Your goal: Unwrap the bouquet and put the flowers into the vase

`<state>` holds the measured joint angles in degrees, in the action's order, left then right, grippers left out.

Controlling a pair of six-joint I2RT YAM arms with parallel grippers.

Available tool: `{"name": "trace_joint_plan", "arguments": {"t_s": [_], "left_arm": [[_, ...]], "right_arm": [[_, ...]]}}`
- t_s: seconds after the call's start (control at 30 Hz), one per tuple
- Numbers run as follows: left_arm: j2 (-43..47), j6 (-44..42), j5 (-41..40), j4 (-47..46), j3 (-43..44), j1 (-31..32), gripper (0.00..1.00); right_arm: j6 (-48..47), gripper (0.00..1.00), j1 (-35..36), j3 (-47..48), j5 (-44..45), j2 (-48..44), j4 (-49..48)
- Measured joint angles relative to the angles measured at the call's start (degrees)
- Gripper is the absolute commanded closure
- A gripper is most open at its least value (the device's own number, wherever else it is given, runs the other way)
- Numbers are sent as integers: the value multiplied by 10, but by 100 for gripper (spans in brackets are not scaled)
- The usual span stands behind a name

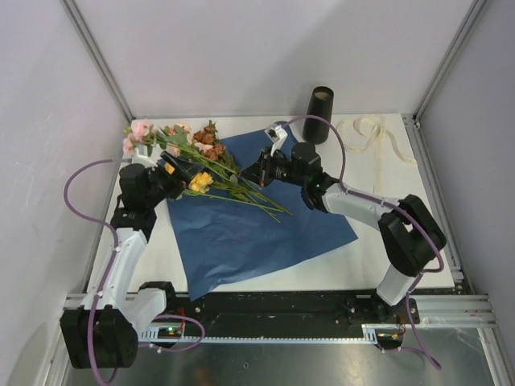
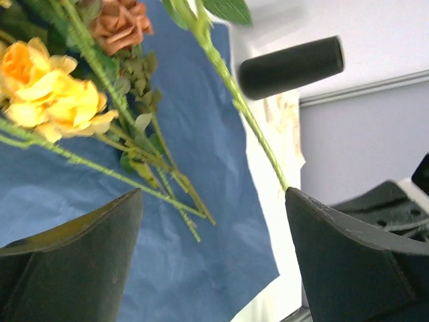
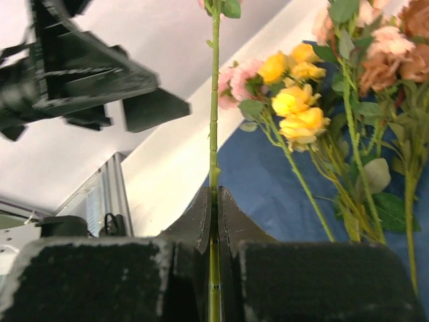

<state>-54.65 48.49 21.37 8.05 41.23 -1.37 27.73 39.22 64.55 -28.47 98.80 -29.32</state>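
Note:
The blue paper point(image 1: 257, 225) lies spread flat, unwrapped. The flowers point(image 1: 197, 153), pink, peach, yellow and brownish-red roses, lie across its upper left corner. My right gripper point(image 1: 257, 172) is shut on one green stem point(image 3: 214, 121), pinched between its jaws point(image 3: 214, 198). My left gripper point(image 1: 173, 175) hovers over the blooms, open point(image 2: 213, 194), with nothing between its fingers. A long stem point(image 2: 234, 100) runs down to its right fingertip point(image 2: 295, 201). The yellow rose point(image 2: 47, 94) lies below it. The black vase point(image 1: 319, 113) stands upright at the back, apart from both grippers.
A cream ribbon point(image 1: 374, 133) lies loose on the white table at the back right, beside the vase. Grey walls and metal frame rails close in the table on three sides. The left arm's purple cable point(image 1: 76, 181) loops out to the left.

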Motion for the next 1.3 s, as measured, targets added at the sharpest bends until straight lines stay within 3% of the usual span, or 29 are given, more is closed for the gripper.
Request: {"name": "trace_joint_plan", "arguments": {"t_s": [0.1,0.3,0.53,0.63,0.7,0.77,0.87,0.97,1.1,1.3], "left_arm": [[-10,26,-1,-59,-10,3,13],[-20,56,-5,-136,-23,4,35],[-19,69,-8,-185,-48,25,85],[-18,66,4,-203,-48,29,97],[-16,65,14,-210,-48,31,99],[-14,59,25,-214,-48,33,100],[-15,30,47,-203,-40,37,100],[-16,-37,62,-132,-1,58,100],[-10,-130,65,-49,54,106,100],[10,-210,77,25,63,165,100]], "right_arm": [[8,100,10,-21,1,-24,-26],[17,100,42,-71,11,-60,-54],[18,100,90,-103,33,-76,-66],[16,100,106,-107,43,-76,-64],[16,92,113,-109,47,-75,-61],[16,72,116,-109,46,-75,-55],[20,51,112,-109,40,-75,-46],[30,37,97,-113,36,-89,-31],[36,28,69,-115,48,-136,-14],[36,27,55,-75,66,-177,-11]]}}
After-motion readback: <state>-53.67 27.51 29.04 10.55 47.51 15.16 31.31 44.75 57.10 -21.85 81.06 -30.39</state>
